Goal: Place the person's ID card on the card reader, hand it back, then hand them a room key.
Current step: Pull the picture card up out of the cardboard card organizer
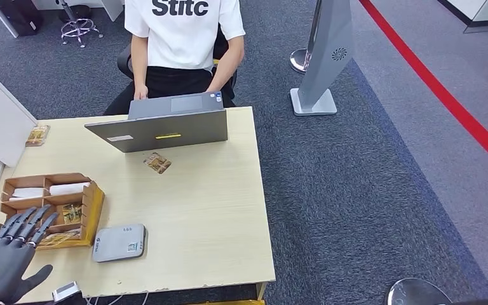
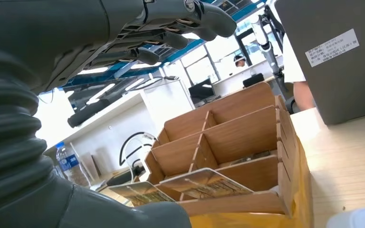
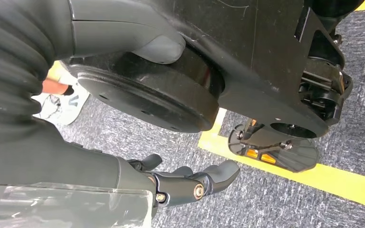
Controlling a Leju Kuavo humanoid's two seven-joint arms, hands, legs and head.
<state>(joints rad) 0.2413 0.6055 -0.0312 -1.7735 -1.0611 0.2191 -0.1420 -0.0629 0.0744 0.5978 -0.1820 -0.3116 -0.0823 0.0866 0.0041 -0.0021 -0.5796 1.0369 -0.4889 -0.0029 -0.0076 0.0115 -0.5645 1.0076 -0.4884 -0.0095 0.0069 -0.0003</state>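
Left hand point(image 1: 5, 264): dark grey matte shell, small orange marking near the wrist, darker slim segmented fingers point(image 1: 28, 225), thick grey thumb. Grey ribbed cover point(image 2: 9, 137) at the wrist. Right hand point(image 3: 185, 183): same grey shell and ribbed cover, dark fingers with round metal pins at the joints.

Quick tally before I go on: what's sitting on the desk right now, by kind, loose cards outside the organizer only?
Laptop: 1
Grey card reader: 1
Wooden organizer: 1
Loose cards outside the organizer: 2, one by the laptop, one at the far left corner
Total: 5
Cards inside the organizer are not counted.
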